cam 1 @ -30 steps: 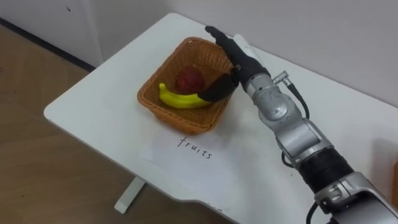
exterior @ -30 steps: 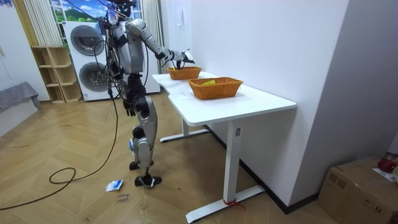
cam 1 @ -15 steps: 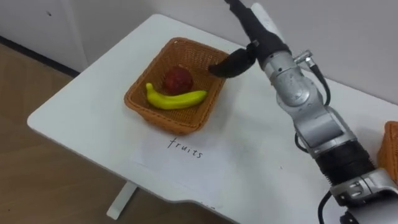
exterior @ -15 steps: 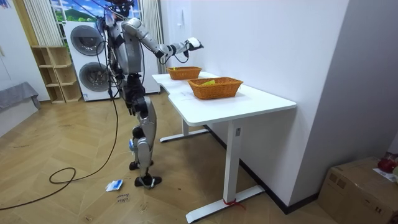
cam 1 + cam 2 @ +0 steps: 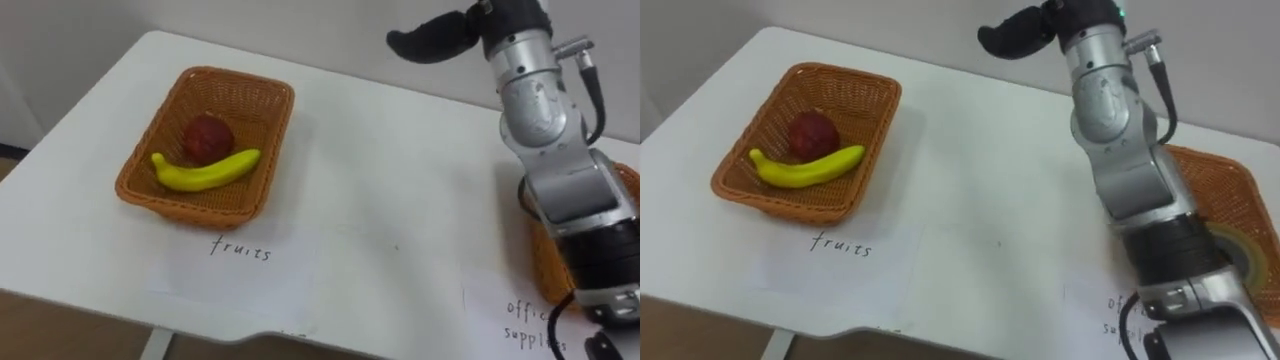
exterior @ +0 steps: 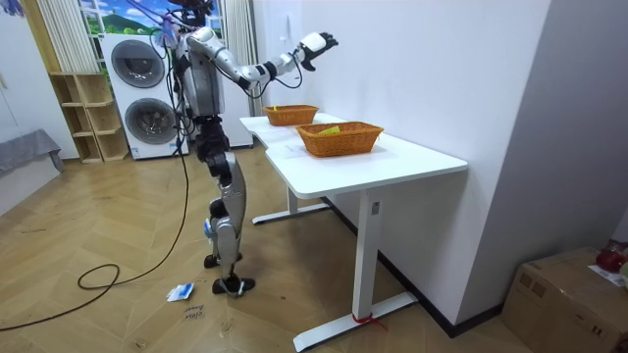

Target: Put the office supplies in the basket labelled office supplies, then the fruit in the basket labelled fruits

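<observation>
Right hand held high, empty
Fingers relaxed; fruit basket with banana below, to its left.

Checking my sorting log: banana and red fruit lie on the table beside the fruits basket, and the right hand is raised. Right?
No: the left eye view shows the banana and red fruit inside the fruits basket, not beside it. The right hand is raised, as said.
</observation>
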{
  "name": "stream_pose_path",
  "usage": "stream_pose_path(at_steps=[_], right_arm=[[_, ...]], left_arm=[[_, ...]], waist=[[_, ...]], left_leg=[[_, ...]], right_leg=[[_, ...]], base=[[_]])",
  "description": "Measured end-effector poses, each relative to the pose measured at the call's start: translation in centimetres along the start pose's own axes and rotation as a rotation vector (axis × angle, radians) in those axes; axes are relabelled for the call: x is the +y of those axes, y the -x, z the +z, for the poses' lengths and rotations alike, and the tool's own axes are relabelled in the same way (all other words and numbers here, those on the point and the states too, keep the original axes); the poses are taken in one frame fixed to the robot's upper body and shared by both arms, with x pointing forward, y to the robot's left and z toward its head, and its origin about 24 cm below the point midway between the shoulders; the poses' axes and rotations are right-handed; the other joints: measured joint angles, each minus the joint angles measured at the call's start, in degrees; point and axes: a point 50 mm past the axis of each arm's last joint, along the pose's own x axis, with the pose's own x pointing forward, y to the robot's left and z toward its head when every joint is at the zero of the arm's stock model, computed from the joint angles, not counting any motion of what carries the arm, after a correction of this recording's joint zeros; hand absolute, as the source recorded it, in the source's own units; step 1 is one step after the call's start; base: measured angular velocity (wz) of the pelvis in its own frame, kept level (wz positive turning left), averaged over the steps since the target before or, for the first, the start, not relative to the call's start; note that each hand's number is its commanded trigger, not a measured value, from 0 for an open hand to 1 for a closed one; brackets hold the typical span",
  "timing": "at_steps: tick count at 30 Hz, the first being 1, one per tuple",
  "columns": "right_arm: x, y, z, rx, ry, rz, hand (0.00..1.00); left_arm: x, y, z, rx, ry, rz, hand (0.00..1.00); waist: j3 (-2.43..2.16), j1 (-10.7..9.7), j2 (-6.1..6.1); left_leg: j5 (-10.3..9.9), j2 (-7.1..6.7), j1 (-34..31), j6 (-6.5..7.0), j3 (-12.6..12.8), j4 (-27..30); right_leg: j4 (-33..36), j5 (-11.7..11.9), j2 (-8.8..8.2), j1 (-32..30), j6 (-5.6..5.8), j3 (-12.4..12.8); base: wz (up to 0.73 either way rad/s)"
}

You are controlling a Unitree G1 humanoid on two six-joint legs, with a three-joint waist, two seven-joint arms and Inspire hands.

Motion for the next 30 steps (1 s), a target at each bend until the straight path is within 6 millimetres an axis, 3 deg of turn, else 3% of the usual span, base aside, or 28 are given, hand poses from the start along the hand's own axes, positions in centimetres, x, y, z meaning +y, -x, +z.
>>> stream_pose_path(at_steps=[4,7,8,13,19,30], right_arm=[[-3.0,0.8,-0.6,-0.008,0.034,-0.125,0.0],[-4.0,1.3,-1.1,-0.007,0.067,-0.157,0.0],[-4.4,1.5,-1.4,-0.001,0.079,-0.165,0.0],[-6.3,2.2,-1.3,-0.005,0.072,-0.244,0.0],[-10.5,3.0,-2.2,0.029,0.051,-0.413,0.0],[-14.3,5.7,-3.6,0.083,0.104,-0.605,0.0]], left_arm=[[0.4,0.0,-0.2,0.001,0.032,0.017,0.0],[0.4,0.0,-0.5,0.012,0.041,0.019,0.0],[0.4,0.0,-0.7,0.019,0.042,0.019,0.0],[0.3,0.1,-1.4,0.039,0.047,0.021,0.0],[0.8,0.1,-1.7,0.034,0.108,0.045,0.0],[0.9,0.2,-2.4,0.054,0.128,0.059,0.0]], waist=[[-0.14,-0.4,-0.19],[-0.02,-0.6,0.07],[-0.27,-1.2,-0.27],[-0.31,-4.1,-0.2],[-0.34,-8.4,-0.21],[-0.9,-12.3,-0.59]], left_leg=[[0.0,0.44,0.8,-0.01,1.4,-1.0],[-0.2,0.83,1.6,-0.22,2.7,-1.3],[-0.2,0.94,1.7,-0.26,3.0,-1.5],[-0.3,1.1,1.8,-0.49,4.5,-1.5],[-0.6,1.71,2.6,-0.66,6.1,-1.8],[-1.4,2.88,3.4,-1.72,9.4,-1.8]], right_leg=[[0.0,0.3,0.44,0.1,-0.23,0.7],[0.0,0.4,0.89,0.3,-0.36,1.8],[0.0,0.5,1.05,0.2,-0.48,2.0],[0.4,0.7,1.59,-0.9,-0.83,3.6],[0.9,0.7,2.04,-1.2,-0.87,5.1],[0.9,1.2,3.74,-1.7,-1.71,6.7]], base=[[-0.17],[-0.22],[-0.13],[-0.18],[-0.16],[-0.17]])
